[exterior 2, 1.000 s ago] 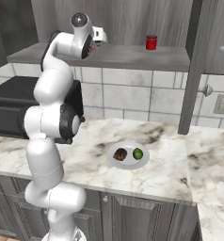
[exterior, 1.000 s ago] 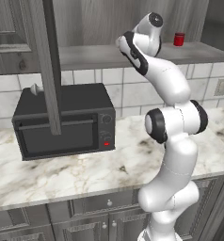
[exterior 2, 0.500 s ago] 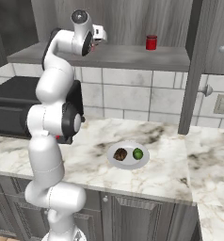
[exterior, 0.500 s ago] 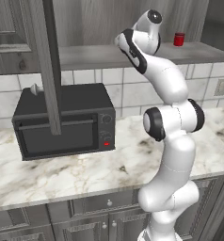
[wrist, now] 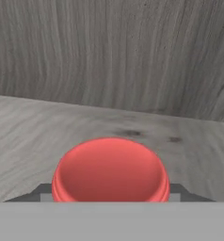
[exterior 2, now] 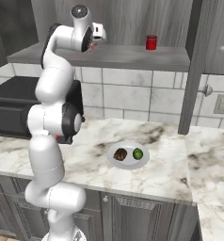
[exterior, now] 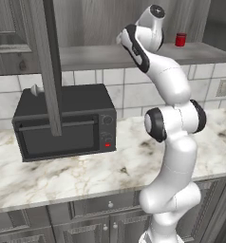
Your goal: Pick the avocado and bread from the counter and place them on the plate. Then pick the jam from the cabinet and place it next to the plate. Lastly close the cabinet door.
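well, your tool [wrist: 111, 190] is up on the cabinet [exterior 2: 114, 54] shelf, clenched on the jam [wrist: 111, 169]: at 6 o'clock in your hand view a dark fingertip [wrist: 41, 192] presses each side of the light red jar. from the right base view you see a darker red jar [exterior 2: 151, 42] well apart at 3 o'clock of the tool. down on the tabletop [exterior 2: 165, 169] the plate [exterior 2: 129, 164] carries the bread [exterior 2: 120, 154], with the avocado [exterior 2: 138, 153] just beside it at 3 o'clock. the cabinet door [exterior 2: 194, 66] stands open.
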